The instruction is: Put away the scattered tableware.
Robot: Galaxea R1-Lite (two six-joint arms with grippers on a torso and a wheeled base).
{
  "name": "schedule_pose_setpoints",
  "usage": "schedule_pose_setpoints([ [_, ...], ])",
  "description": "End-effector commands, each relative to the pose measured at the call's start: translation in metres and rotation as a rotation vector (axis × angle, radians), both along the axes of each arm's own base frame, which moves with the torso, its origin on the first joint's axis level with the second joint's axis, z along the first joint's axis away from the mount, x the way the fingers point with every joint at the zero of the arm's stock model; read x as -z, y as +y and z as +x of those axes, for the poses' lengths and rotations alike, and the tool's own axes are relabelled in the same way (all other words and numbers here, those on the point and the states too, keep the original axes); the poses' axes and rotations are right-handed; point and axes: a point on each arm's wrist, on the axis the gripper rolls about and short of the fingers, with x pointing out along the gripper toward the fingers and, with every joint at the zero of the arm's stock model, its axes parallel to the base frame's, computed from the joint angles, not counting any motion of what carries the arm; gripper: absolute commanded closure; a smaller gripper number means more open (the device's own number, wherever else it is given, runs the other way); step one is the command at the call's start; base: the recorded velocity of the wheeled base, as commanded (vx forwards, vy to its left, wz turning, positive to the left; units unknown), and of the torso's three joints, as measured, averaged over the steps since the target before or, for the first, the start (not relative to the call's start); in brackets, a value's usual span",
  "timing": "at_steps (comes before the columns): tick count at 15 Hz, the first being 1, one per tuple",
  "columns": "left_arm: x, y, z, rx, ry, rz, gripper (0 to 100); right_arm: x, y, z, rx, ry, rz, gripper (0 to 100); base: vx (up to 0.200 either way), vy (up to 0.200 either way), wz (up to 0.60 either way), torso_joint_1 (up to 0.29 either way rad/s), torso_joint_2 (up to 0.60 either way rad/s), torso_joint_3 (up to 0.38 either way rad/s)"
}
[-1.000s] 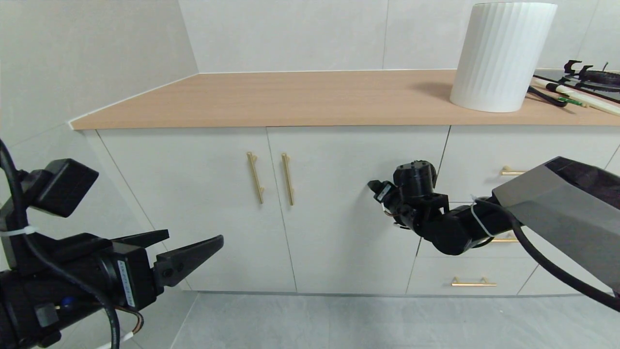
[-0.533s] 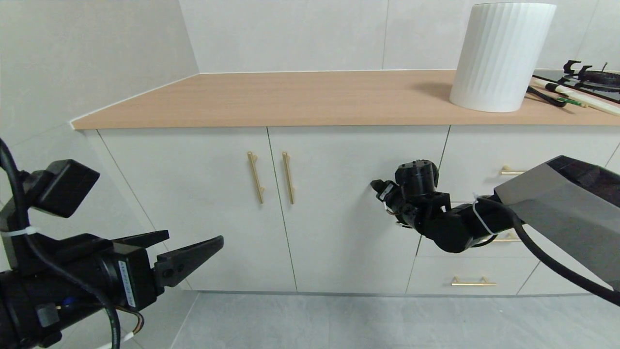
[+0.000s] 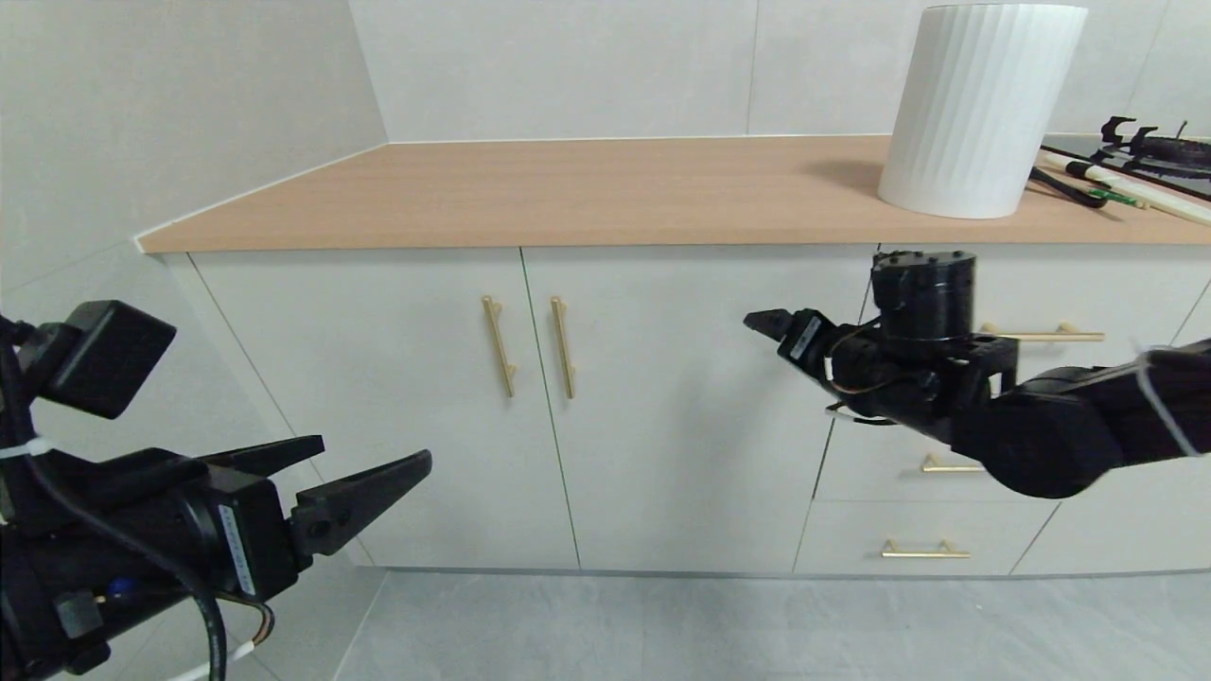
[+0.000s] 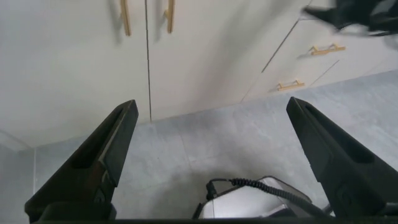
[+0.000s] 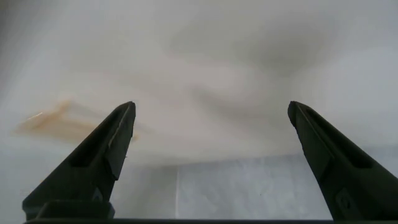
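Note:
Scattered tableware, chopsticks (image 3: 1121,189) and dark utensils (image 3: 1154,147), lies on the wooden countertop (image 3: 568,189) at the far right, behind a white ribbed cylinder (image 3: 979,109). My right gripper (image 3: 771,326) hangs in front of the cabinet, just below the counter edge and left of the top drawer handle (image 3: 1041,333). It is open and holds nothing; the right wrist view has its fingers spread (image 5: 211,106) before the pale cabinet front. My left gripper (image 3: 374,454) is low at the left, open and empty (image 4: 211,104), pointing toward the cabinet doors.
Two cabinet doors with vertical gold handles (image 3: 530,345) stand under the counter. To their right is a drawer stack with gold handles (image 3: 925,550). The grey floor (image 3: 662,624) lies below. A tiled wall (image 3: 142,113) closes the left side.
My right arm has risen and swung right, bringing the gripper from mid-cabinet height up near the top drawer. The left gripper barely moved.

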Motion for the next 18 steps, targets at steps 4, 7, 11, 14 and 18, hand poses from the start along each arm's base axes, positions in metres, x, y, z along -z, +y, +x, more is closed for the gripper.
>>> schedule_pose_setpoints([
  [4,-0.015,0.029,-0.038,-0.047,-0.193,-0.019,0,-0.073,-0.069,-0.138,-0.013,-0.328,-0.248,0,0.0,0.0,0.0,0.0,0.0,0.0],
  [7,-0.004,0.048,-0.081,-0.011,-0.3,-0.043,0,-0.081,-0.131,-0.213,0.212,-0.479,-0.365,0,0.0,0.0,0.0,0.0,0.0,0.0],
  [11,0.021,0.074,-0.143,-0.04,-0.421,-0.085,0,-0.053,-0.185,-0.33,0.389,-0.463,-0.563,0,0.0,0.0,0.0,0.0,0.0,0.0],
  [14,0.041,0.081,-0.171,-0.086,-0.425,-0.071,0,-0.015,-0.193,-0.39,0.483,-0.452,-0.643,0,0.0,0.0,0.0,0.0,0.0,0.0],
  [18,0.064,0.079,-0.18,-0.195,-0.427,-0.017,0,0.004,-0.189,-0.399,0.651,-0.356,-0.667,0,0.0,0.0,0.0,0.0,0.0,0.0],
])
